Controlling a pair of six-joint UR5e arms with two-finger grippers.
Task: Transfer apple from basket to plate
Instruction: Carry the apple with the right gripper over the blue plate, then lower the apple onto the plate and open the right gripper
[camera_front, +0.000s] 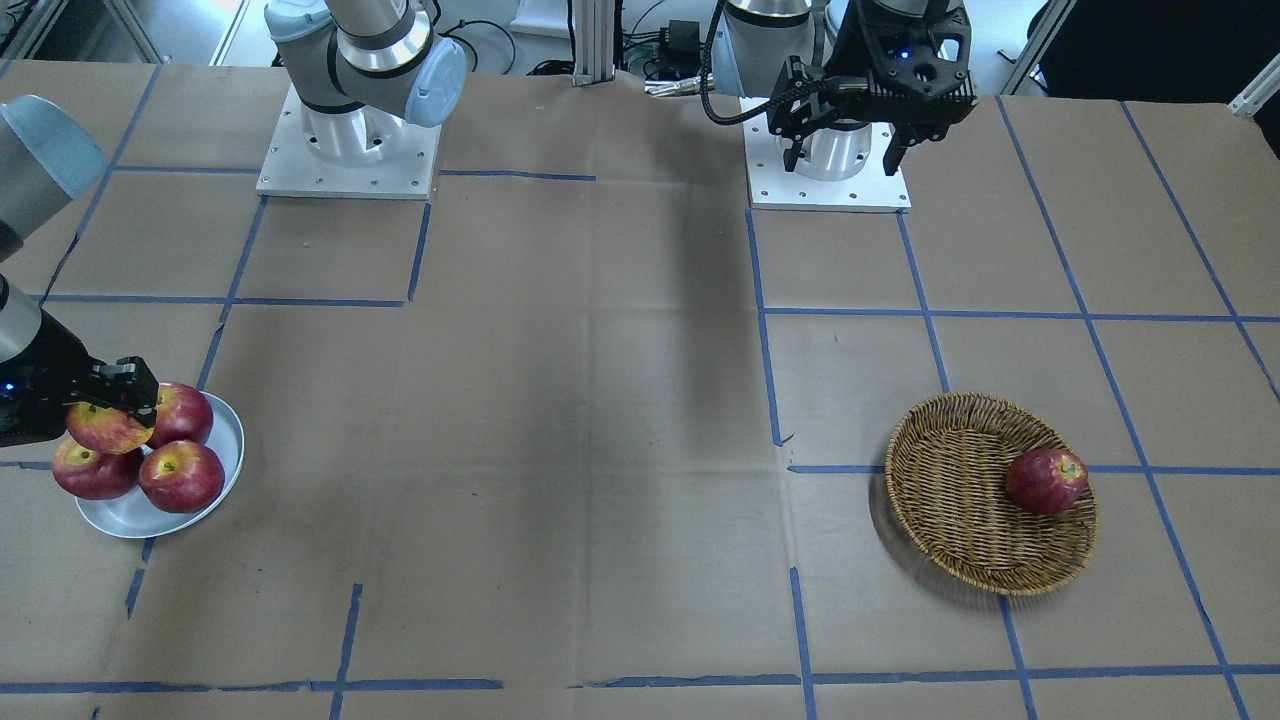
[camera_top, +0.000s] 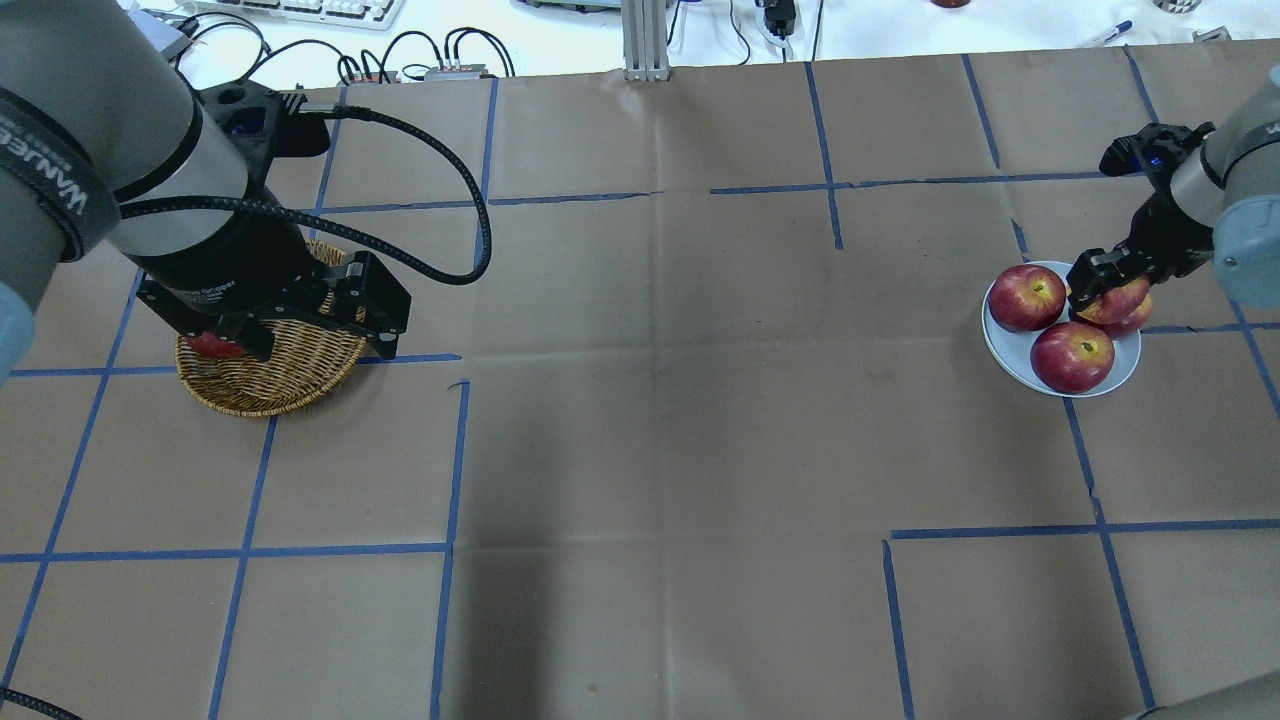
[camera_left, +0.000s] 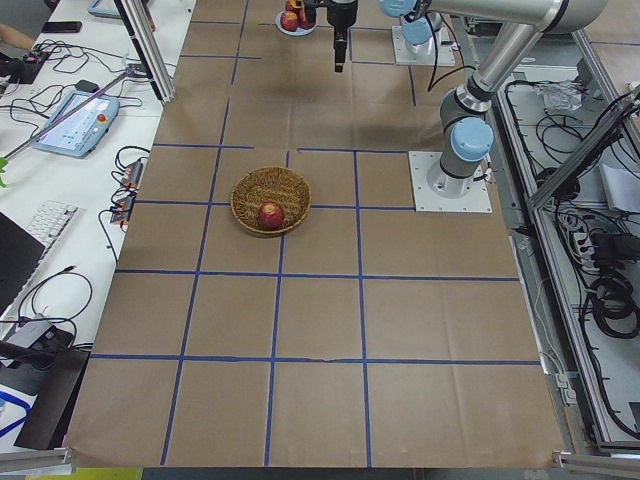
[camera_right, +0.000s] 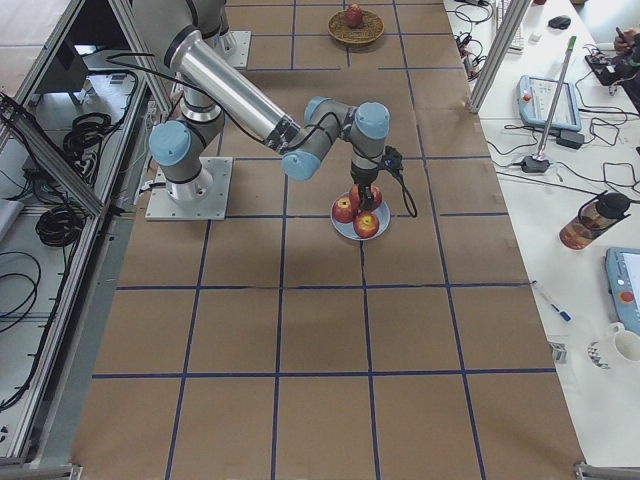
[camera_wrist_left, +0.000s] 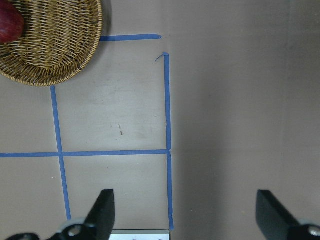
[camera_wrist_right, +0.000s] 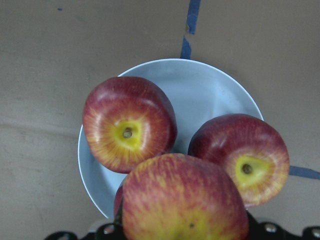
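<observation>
My right gripper (camera_front: 110, 400) is shut on the pinkish-red apple with a yellow-orange blush (camera_front: 103, 428). It holds the apple just over the pale plate (camera_front: 235, 440), above three darker red apples. In the right wrist view the held apple (camera_wrist_right: 182, 200) fills the bottom, over the plate (camera_wrist_right: 200, 95). I cannot tell whether it touches the apples below. The wicker basket (camera_front: 950, 500) lies across the table with one dark red apple (camera_front: 1046, 481) in it. My left gripper (camera_front: 848, 150) is open and empty, high above the table; its wrist view shows the basket (camera_wrist_left: 50, 45) at top left.
Two dark apples (camera_wrist_right: 129, 131) (camera_wrist_right: 242, 157) lie stem-up on the plate in the right wrist view; the third is mostly hidden under the held apple. Brown paper with blue tape lines covers the table (camera_top: 650, 400). The arm bases (camera_front: 350, 150) stand at the robot's edge.
</observation>
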